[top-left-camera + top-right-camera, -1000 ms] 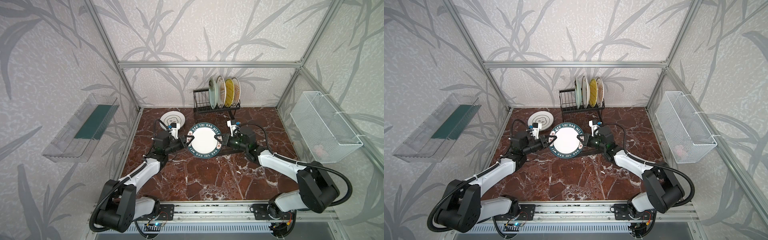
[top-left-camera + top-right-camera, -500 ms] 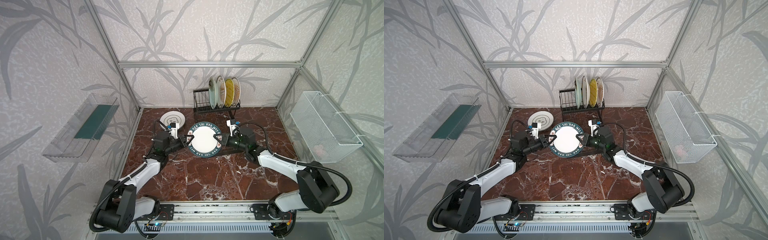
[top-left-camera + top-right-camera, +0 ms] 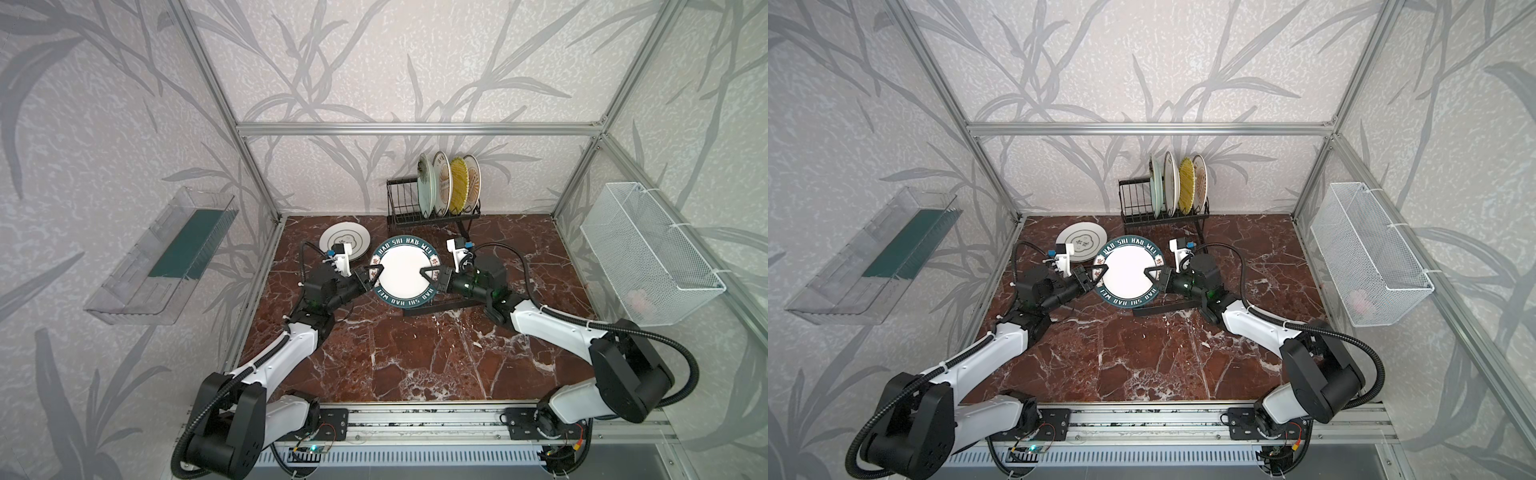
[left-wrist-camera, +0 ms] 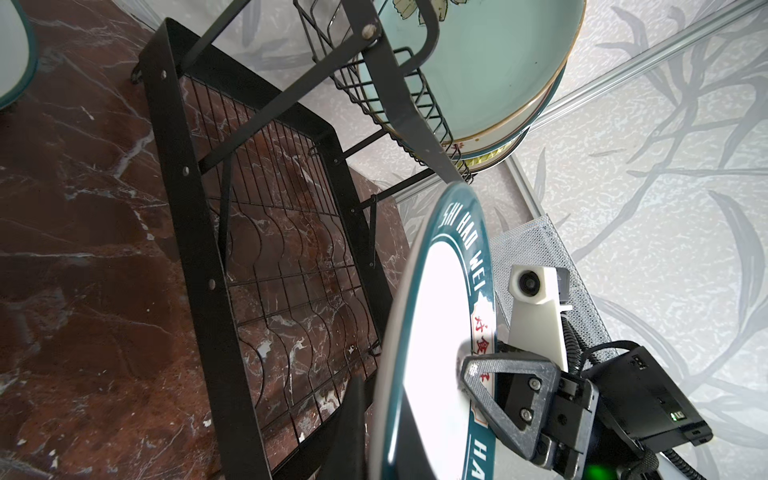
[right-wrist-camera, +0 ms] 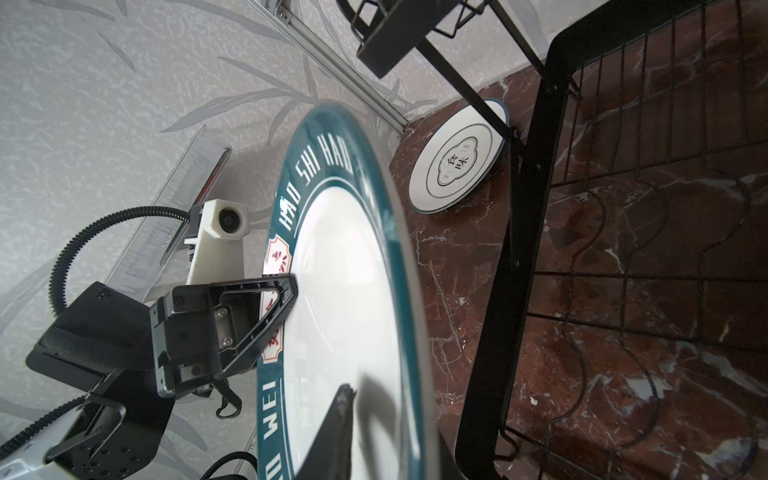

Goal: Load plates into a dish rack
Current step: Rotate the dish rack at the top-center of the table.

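Both arms meet at the white plate with the dark lettered rim, tilted up above the dish rack's flat grid base. My left gripper is shut on its left rim. My right gripper straddles the right rim, jaws slightly open, one finger lifted off the plate's face. Several plates stand in the rack's upright section. The plate with a ringed emblem lies flat at back left.
A white mesh basket hangs on the right wall and a clear plastic tray on the left wall. Aluminium frame posts bound the marble table. The rack's black side bars stand close to the held plate.
The lettered plate has moved a little back and left, towards the rack. My right gripper's jaws have loosened from the rim; the left grip is unchanged.
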Motion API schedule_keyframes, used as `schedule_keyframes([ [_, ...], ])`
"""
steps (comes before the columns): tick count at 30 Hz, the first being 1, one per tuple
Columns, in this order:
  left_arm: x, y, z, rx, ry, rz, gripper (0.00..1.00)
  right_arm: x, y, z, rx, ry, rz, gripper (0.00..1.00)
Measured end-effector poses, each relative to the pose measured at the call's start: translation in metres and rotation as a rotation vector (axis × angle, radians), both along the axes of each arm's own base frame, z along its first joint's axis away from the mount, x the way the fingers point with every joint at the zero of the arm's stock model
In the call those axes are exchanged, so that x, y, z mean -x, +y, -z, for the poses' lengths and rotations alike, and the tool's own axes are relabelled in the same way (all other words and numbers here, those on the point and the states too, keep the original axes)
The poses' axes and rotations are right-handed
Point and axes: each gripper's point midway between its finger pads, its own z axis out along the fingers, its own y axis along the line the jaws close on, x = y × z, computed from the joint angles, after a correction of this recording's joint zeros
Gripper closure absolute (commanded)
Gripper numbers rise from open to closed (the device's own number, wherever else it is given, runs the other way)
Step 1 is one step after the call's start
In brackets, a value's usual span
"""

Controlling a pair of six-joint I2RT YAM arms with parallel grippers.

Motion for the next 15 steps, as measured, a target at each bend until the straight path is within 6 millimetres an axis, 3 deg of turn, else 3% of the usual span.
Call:
schedule_keyframes([
  [6,-0.001,0.001,-0.004,-0.002,-0.035,-0.002,1.0,-0.005,0.002,-0.007,-0.07,0.063,0.02,1.0],
  [15,-0.001,0.006,-0.006,-0.017,-0.043,-0.032,0.99,-0.007,0.006,-0.01,-0.081,0.07,0.019,1.0],
])
